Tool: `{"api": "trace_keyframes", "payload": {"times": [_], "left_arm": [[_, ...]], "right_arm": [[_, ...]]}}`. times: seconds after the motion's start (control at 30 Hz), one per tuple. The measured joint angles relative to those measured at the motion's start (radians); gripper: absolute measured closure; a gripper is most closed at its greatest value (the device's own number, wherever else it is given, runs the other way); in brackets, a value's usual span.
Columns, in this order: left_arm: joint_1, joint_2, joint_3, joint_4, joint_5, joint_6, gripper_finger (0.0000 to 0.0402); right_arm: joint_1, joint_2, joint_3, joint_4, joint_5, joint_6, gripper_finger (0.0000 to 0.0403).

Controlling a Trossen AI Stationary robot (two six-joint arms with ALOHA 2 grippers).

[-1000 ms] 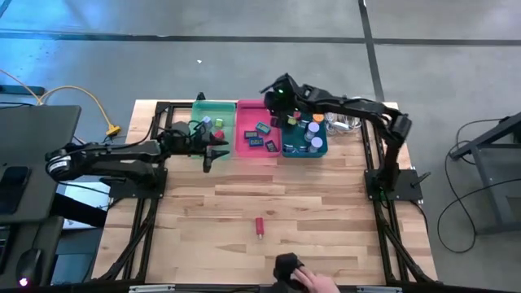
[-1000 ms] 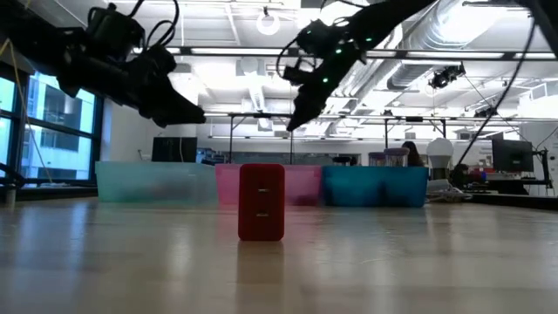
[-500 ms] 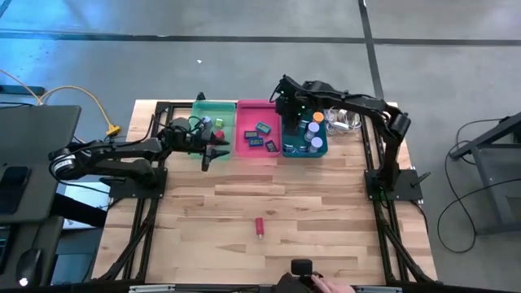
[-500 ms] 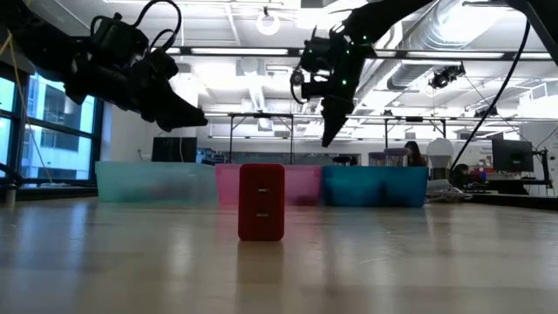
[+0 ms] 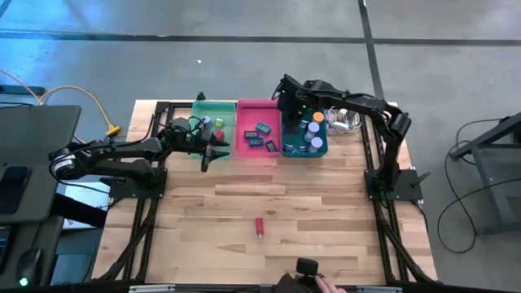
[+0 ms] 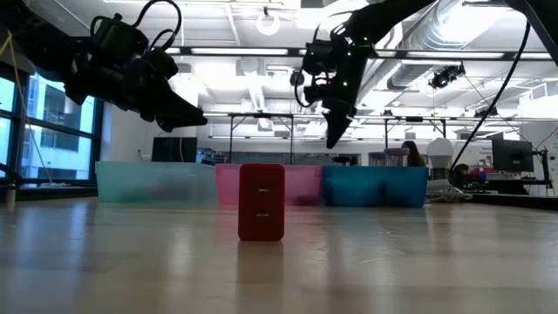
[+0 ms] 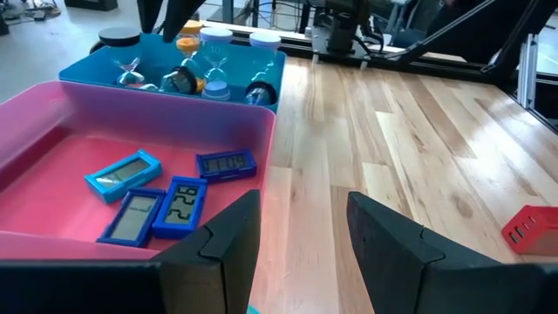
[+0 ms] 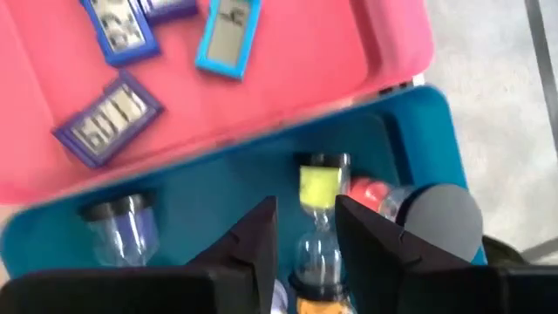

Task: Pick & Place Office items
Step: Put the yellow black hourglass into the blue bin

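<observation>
- high view: the left gripper hangs over the near edge of the green tray, and the right gripper sits over the seam between the pink tray and the teal tray. a red block lies alone on the wooden table, well apart from the trays. a person's hand holds a black object at the near table edge.
- low view: the red block stands upright in front of the three trays; both arms hang above them.
- left wrist view: the left gripper has its fingers apart with nothing between them. small blue digital clocks lie in the pink tray; hourglass timers stand in the teal tray. the red block lies far off on the table.
- right wrist view: the right gripper has its fingers apart, empty, above a yellow-capped hourglass timer in the teal tray.
</observation>
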Motion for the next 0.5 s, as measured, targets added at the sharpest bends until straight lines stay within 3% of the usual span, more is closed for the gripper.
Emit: {"api": "trace_keyframes", "payload": {"times": [0.13, 0.33, 0.5], "left_arm": [[0.000, 0.000, 0.000, 0.000, 0.000, -0.008, 0.0236], [0.000, 0.000, 0.000, -0.008, 0.027, -0.016, 0.0236], [0.000, 0.000, 0.000, -0.019, 0.028, -0.016, 0.0236]], "right_arm": [[0.004, 0.000, 0.000, 0.017, 0.005, 0.006, 0.0269], [0.006, 0.000, 0.000, 0.030, 0.042, 0.004, 0.0188], [0.006, 0.000, -0.015, 0.033, 0.018, -0.092, 0.0149]]}}
